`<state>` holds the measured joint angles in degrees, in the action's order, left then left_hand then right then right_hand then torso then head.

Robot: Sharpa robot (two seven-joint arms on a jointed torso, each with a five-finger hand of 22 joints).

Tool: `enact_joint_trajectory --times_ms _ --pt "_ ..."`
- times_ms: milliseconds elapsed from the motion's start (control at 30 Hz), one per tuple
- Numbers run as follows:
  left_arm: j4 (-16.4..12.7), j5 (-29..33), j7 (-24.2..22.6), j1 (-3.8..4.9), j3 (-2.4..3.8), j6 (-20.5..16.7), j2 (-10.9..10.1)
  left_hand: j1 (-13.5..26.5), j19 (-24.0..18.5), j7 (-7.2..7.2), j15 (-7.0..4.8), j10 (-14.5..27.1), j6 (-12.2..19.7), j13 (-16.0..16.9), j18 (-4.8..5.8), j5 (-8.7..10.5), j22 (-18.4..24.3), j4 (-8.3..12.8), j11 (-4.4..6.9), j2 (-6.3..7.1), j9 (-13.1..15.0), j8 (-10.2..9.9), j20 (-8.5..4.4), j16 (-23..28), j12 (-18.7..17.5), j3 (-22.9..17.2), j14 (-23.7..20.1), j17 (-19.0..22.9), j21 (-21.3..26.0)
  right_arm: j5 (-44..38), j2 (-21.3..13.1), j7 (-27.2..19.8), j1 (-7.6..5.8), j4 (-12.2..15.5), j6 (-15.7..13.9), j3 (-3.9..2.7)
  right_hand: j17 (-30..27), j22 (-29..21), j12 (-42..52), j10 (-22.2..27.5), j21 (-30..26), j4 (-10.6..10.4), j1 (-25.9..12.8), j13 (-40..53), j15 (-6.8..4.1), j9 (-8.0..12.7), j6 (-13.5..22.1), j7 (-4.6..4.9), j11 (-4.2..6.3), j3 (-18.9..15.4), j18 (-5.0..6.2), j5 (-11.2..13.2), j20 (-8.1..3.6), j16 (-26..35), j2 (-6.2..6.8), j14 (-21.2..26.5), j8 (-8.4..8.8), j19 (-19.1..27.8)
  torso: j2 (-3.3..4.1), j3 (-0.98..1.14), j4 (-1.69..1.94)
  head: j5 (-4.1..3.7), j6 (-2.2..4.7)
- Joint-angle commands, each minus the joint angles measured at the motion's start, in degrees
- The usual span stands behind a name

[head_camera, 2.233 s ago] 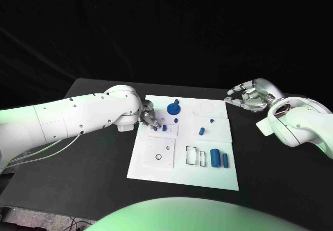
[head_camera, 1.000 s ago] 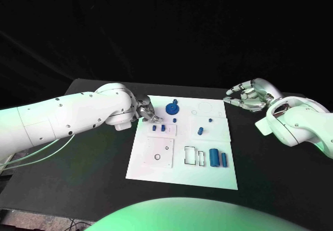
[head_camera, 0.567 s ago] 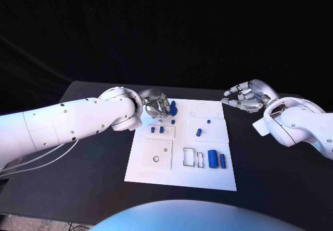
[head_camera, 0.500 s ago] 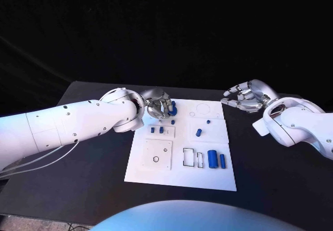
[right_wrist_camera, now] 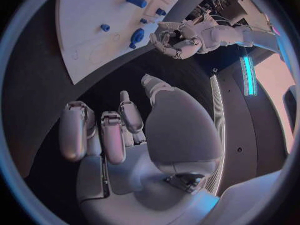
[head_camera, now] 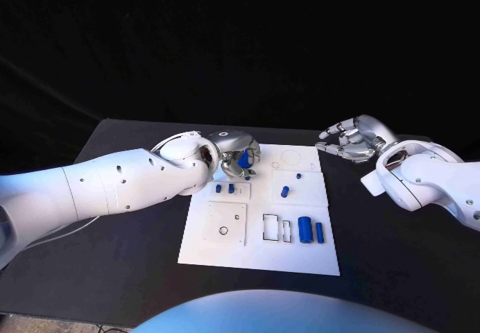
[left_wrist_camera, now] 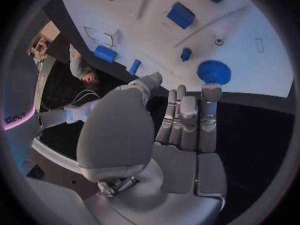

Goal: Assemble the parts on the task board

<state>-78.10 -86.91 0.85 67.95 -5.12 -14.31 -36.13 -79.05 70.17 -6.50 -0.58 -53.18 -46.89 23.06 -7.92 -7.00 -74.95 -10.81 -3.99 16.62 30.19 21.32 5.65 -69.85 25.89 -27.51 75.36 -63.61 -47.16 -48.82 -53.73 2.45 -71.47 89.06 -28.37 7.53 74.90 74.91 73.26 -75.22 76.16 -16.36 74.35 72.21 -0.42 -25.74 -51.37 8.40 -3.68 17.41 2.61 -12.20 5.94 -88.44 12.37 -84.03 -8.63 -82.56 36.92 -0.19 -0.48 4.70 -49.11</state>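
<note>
So, the white task board [head_camera: 262, 229] lies flat in the middle of the black worktop [head_camera: 120, 229], long side running away from the robot. The left hand [head_camera: 238, 149] sits over the board's far left corner, right at the blue gear [head_camera: 244, 159] — the wrist view shows its fingers [left_wrist_camera: 181, 116] straight and side by side, tips reaching the board's edge just beside the gear, nothing pinched between them, thumb off to the side. Whether a fingertip actually touches the gear, cannot tell.

The right hand [head_camera: 352, 141] hangs off the board's far right corner, over bare worktop, fingers loosely curled and apart, holding nothing — the right wrist view confirms an empty palm.

Parts on the board: two small blue pegs [head_camera: 225, 187] stand side by side in the left block just nearer the robot than the gear. A short blue pin [head_camera: 285, 191] lies tilted in the middle-right panel, and a tiny blue piece [head_camera: 297, 175] sits just beyond it. Near the right edge, a fat blue cylinder [head_camera: 305, 229] and a thinner blue rod [head_camera: 320, 232] lie parallel, just beside two empty rectangular slots [head_camera: 277, 227]. The near-left square panel [head_camera: 226, 223] has a small round hole.
</note>
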Motion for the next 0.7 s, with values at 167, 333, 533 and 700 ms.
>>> enact_joint_trajectory --times_ms 167,333,533,700 --pt "1.9 -7.6 0.6 -0.03 -0.12 5.8 1.5 -0.3 0.0 -0.22 -0.03 0.3 -1.0 -1.6 0.56 0.35 -4.7 0.4 -0.01 -0.04 -0.7 -0.9 -0.02 -0.8 -1.2 0.2 0.1 0.4 -0.5 -0.1 0.1 -0.6 0.03 0.1 0.5 -0.01 10.8 9.8 -0.2 0.3 -0.2 0.1 -0.5 0.0 0.17 -0.1 0.4 -0.10 0.00 0.1 0.68 -0.3 0.02 0.4 -0.18 -4.7 -0.15 0.3 -0.02 0.03 0.02 -0.18 -0.14" --pt "2.8 -8.2 1.2 -0.04 -0.15 7.6 2.1 -0.4 0.0 -0.52 0.12 0.4 -1.2 -2.4 0.66 0.06 -5.2 0.4 -0.27 -0.12 -1.1 -1.4 0.06 -1.2 -1.9 0.0 0.1 0.5 -1.0 -0.1 0.1 -0.6 0.03 0.1 0.5 -0.01 10.8 9.8 -0.2 0.3 -0.2 0.1 -0.5 0.0 0.17 -0.1 0.4 -0.10 0.00 0.1 0.68 -0.3 0.02 0.4 -0.18 -4.7 -0.15 0.3 -0.07 0.05 0.03 -0.21 -0.31" --pt "3.5 -8.5 1.5 -0.05 -0.16 9.3 2.7 -0.5 0.5 -0.67 0.29 -0.8 -2.0 -3.8 0.85 -0.72 -5.6 0.5 -0.33 -0.19 -1.7 -2.2 0.20 -2.5 -2.8 -0.6 0.8 0.0 -2.3 -0.1 0.2 -0.7 0.03 0.1 0.6 -0.01 10.8 9.8 -0.2 0.4 -0.3 0.2 -0.5 -0.1 0.16 -0.1 0.4 -0.11 0.00 0.2 0.69 -0.4 0.02 0.4 -0.21 -4.7 -0.16 0.3 -0.07 0.05 0.03 -0.22 -0.40" --pt "4.5 -8.4 1.7 -0.10 -0.17 9.9 3.4 -1.1 1.0 -0.45 0.22 -2.4 -2.1 -5.6 0.99 -1.92 -5.9 1.2 -0.23 -0.18 -2.5 -3.8 0.21 -3.9 -4.3 -2.9 1.5 -0.3 -3.9 -0.1 0.2 -0.7 0.03 0.1 0.6 -0.01 10.8 9.8 -0.2 0.4 -0.3 0.2 -0.5 -0.1 0.16 -0.1 0.4 -0.11 0.00 0.2 0.69 -0.4 0.02 0.4 -0.21 -4.7 -0.16 0.3 -0.06 0.03 0.05 -0.29 -0.38"
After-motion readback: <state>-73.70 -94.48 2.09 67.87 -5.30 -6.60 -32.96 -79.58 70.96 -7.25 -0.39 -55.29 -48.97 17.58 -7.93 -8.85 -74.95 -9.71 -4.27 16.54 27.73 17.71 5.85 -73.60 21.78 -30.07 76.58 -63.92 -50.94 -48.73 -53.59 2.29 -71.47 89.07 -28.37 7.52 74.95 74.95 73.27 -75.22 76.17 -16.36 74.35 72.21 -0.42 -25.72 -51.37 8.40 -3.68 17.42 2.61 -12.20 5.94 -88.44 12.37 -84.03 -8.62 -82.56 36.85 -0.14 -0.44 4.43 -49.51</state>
